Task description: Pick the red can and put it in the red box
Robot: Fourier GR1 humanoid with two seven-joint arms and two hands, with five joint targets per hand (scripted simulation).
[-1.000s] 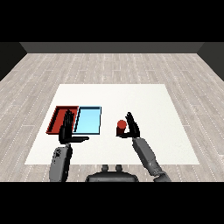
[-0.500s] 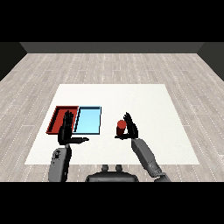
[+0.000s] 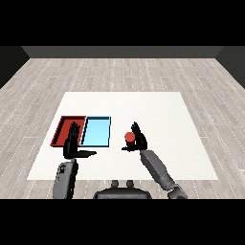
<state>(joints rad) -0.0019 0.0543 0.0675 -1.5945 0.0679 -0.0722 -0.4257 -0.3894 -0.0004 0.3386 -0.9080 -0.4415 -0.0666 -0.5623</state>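
The red can (image 3: 128, 139) stands upright on the white table, right of the two trays. My right hand (image 3: 139, 138) is against the can's right side, fingers straight and pointing up, thumb reaching under the can toward the left. The red tray (image 3: 64, 127) lies at the left, with the light blue tray (image 3: 97, 131) touching its right edge. Held upright over the red tray's near edge, my left hand (image 3: 72, 144) has straight fingers and its thumb stuck out to the right, holding nothing.
The white table (image 3: 158, 112) stretches well beyond the trays to the back and right. Grey wooden floor surrounds it. Both trays hold nothing.
My right hand has shifted left and closed in on the red can, now touching its side. The left hand has stayed where it was.
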